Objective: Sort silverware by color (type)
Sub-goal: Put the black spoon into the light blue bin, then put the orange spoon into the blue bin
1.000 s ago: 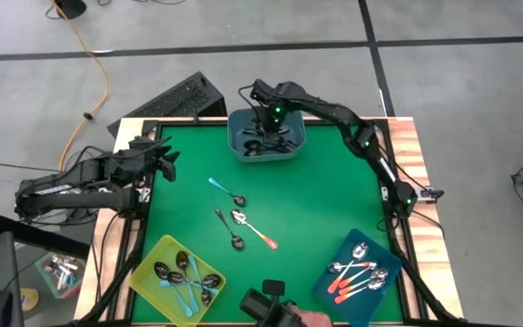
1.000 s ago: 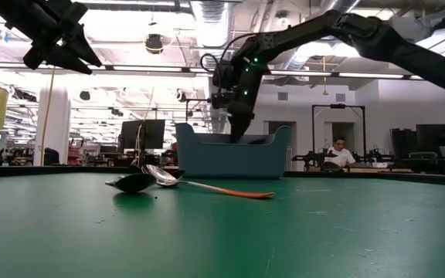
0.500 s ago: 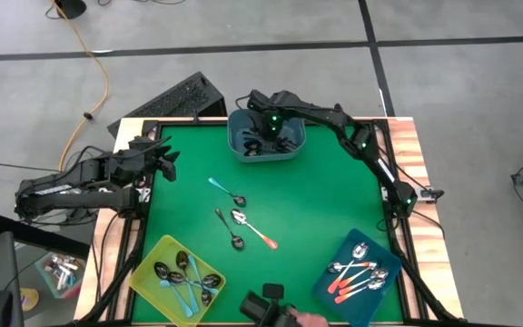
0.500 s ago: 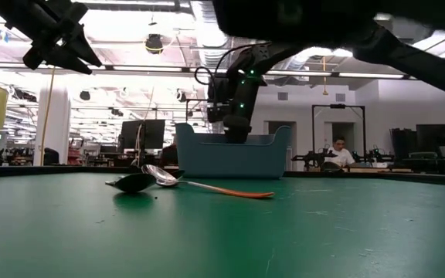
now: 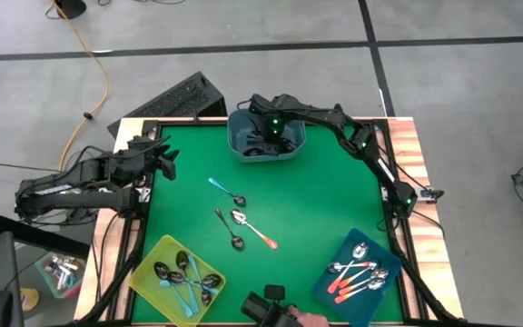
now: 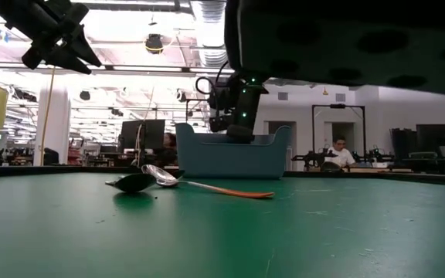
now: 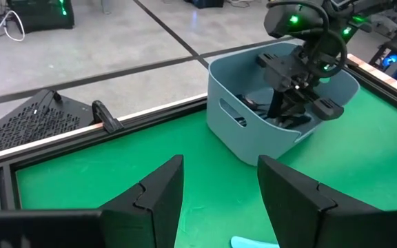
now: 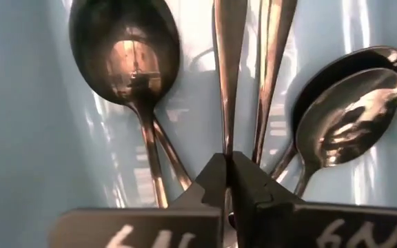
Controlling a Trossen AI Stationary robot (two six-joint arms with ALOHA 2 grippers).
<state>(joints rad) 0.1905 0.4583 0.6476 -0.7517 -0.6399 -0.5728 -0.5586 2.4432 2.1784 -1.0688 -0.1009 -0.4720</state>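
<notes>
1. The table (image 5: 334, 195) carries three loose spoons (image 5: 239, 220) near its centre.
2. The grey-blue bin (image 5: 240, 145), at twelve o'clock, holds the dark metal spoons (image 8: 125, 52).
3. The right tool (image 8: 229, 180) is down inside that bin; its fingers look nearly together around a thin handle (image 8: 227, 76), probably releasing it.
4. The left tool (image 7: 219, 189) waits at nine o'clock, its fingers apart and empty.
5. The spoons look light, stiff and slippery, so I would grip one at mid-handle.

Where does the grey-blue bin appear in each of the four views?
High view: grey-blue bin at the table's far edge, centre.
Low view: at mid-picture, behind the spoons.
Left wrist view: upper right.
Right wrist view: only its pale inner floor.
Shared landmark: the right gripper inside it.
</notes>
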